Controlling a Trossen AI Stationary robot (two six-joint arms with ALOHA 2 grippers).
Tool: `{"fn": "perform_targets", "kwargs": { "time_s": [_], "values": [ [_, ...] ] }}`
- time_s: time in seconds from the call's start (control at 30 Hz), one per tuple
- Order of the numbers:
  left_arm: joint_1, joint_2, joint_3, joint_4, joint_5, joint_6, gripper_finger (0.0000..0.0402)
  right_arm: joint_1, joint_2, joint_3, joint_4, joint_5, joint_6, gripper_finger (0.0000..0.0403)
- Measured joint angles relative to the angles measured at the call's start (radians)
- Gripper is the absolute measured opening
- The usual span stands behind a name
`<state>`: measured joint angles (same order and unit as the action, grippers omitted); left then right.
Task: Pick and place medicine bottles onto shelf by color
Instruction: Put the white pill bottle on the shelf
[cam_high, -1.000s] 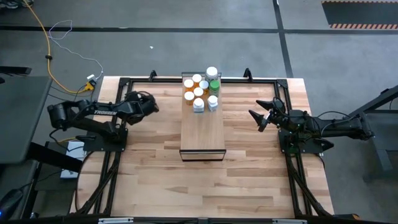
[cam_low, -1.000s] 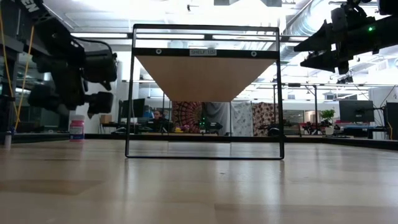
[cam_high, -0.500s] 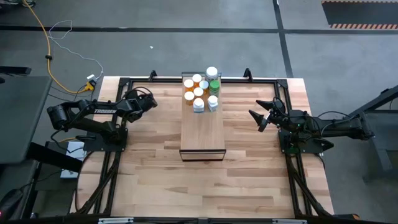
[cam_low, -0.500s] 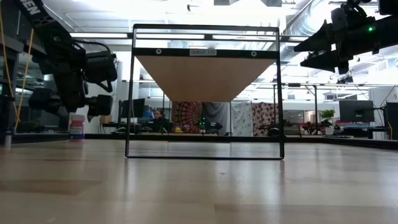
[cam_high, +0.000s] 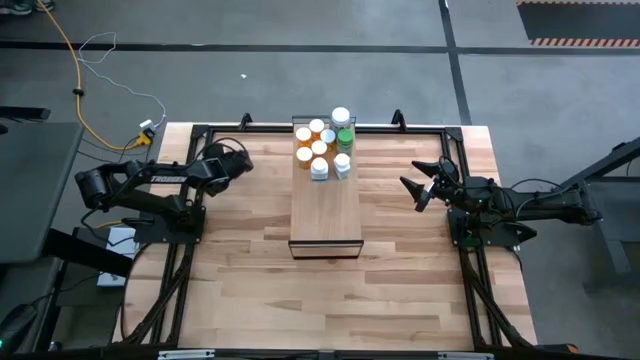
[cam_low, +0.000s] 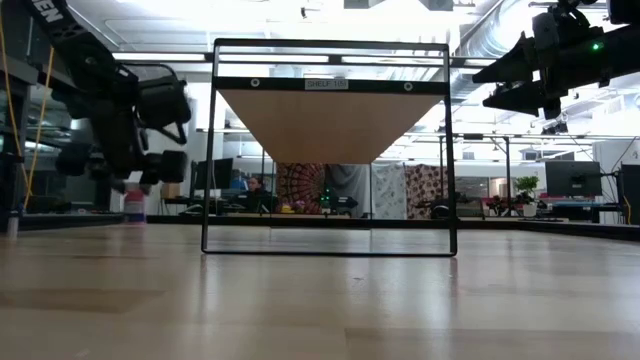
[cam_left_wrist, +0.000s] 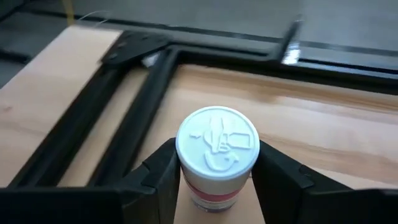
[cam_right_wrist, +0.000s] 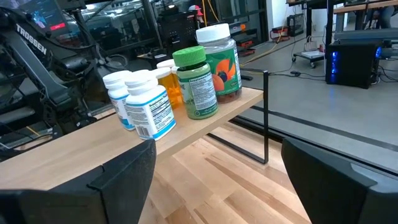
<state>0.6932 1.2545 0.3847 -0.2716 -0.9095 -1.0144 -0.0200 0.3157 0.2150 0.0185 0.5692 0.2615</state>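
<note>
While one shelf (cam_high: 325, 195) carries nine bottles (cam_high: 322, 147) at its far end, the left gripper (cam_left_wrist: 214, 168) grasps a tenth bottle (cam_left_wrist: 217, 155) near the table's (cam_high: 400, 290) far-left corner; right gripper (cam_high: 412, 187) spread, empty

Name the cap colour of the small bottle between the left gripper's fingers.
White cap, clearest in the left wrist view.

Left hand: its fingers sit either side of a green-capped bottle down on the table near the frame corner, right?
Not quite: the cap is white, not green. The left wrist view shows the left hand with its fingers either side of a white-capped bottle on the table near the frame corner.
</note>
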Motion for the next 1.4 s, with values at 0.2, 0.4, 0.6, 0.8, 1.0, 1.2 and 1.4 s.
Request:
{"fn": "perform_targets", "kwargs": {
  "time_s": [0.2, 0.4, 0.6, 0.8, 1.0, 1.2, 1.4],
  "values": [
    [-0.046, -0.094, 0.063, 0.033, 0.042, 0.213, 0.0157, 0.000, 0.000, 0.000, 0.000, 0.000, 0.000, 0.0337],
    [-0.151, -0.243, 0.184, -0.039, 0.134, 0.449, 0.0168, 0.000, 0.000, 0.000, 0.000, 0.000, 0.000, 0.0337],
    [-0.334, -0.352, 0.331, -0.221, 0.174, 0.533, 0.0162, 0.000, 0.000, 0.000, 0.000, 0.000, 0.009, 0.0337],
    [-0.562, -0.363, 0.376, -0.177, 0.238, 0.569, 0.0161, 0.000, 0.000, 0.000, 0.000, 0.000, 0.008, 0.0337],
    [-0.688, -0.221, 0.384, 0.029, 0.243, 0.654, 0.0161, 0.000, 0.000, 0.000, 0.000, 0.000, 0.026, 0.0337],
    [-0.685, -0.024, 0.525, 0.004, 0.269, 0.738, 0.0161, 0.000, 0.000, 0.000, 0.000, 0.000, 0.026, 0.0337],
    [-0.651, 0.126, 0.671, -0.042, 0.234, 0.808, 0.0162, 0.000, 0.000, 0.000, 0.000, 0.000, 0.026, 0.0337]
  ]
}}
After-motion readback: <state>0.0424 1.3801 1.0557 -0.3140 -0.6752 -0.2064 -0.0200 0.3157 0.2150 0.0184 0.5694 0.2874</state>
